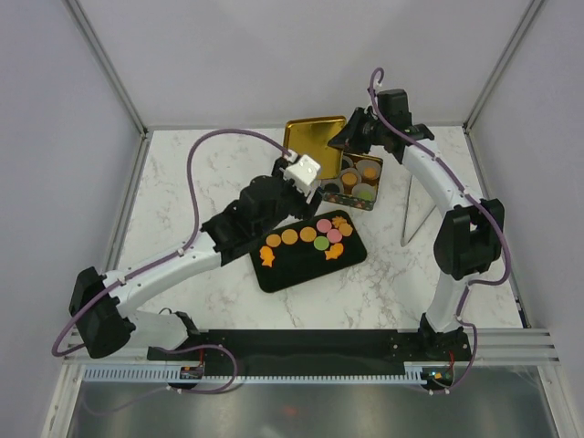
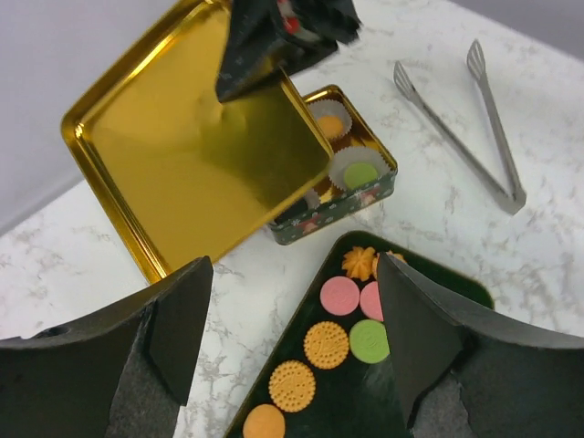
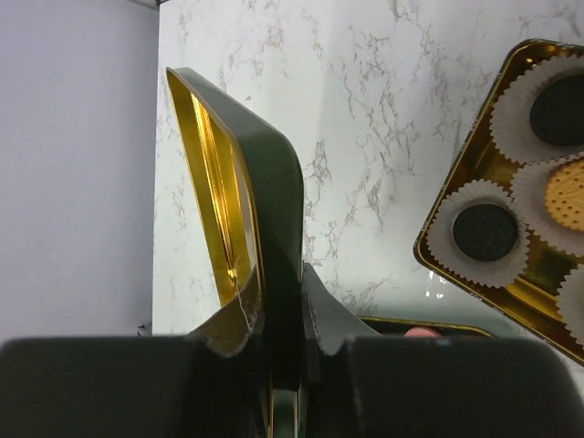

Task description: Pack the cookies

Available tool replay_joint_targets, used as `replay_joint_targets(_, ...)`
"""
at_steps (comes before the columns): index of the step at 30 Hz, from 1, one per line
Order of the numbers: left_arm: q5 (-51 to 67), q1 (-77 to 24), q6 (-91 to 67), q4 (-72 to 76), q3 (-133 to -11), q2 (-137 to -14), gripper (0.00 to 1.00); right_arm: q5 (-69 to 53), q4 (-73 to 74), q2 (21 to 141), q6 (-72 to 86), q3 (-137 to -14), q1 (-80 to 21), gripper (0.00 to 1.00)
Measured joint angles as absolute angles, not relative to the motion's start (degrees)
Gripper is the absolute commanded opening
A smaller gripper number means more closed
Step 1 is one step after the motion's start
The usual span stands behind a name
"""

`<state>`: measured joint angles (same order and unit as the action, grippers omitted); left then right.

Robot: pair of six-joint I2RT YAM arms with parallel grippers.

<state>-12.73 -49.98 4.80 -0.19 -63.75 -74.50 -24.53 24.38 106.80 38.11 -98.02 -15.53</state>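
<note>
Several cookies (image 1: 306, 239), orange, pink, green and fish-shaped, lie on the black tray (image 1: 283, 274). They also show in the left wrist view (image 2: 326, 344). More cookies sit in white paper cups inside the open tin (image 1: 358, 179), including black ones in the right wrist view (image 3: 484, 232). My left gripper (image 1: 308, 187) hangs open and empty over the tray's far end, near the tin; in its own view (image 2: 294, 274) the jaws stand wide apart. My right gripper (image 1: 347, 137) is shut on the rim of the gold tin lid (image 1: 313, 137) and holds it tilted beside the tin (image 3: 283, 287).
Metal tongs (image 1: 418, 214) lie on the marble table right of the tin, also in the left wrist view (image 2: 461, 128). The lid (image 2: 192, 155) leans over the tin's (image 2: 351, 196) left side. Enclosure walls stand at the back and sides.
</note>
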Motion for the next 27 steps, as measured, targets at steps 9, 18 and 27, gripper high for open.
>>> replay_joint_targets(9,-17.89,-53.34,26.37,21.91,-48.01,-75.24,0.84,-26.35,28.42,108.62,40.69,-103.33,-14.04,0.00)
replay_joint_targets(18,-16.21,-52.90,45.76,46.50,-44.34,-85.73,0.84,-27.20,30.15,107.68,42.26,-102.52,-14.15,0.00)
replay_joint_targets(27,-14.41,-51.64,55.88,53.76,-50.13,-93.47,0.78,-26.96,30.15,103.20,42.41,-98.76,-14.13,0.00)
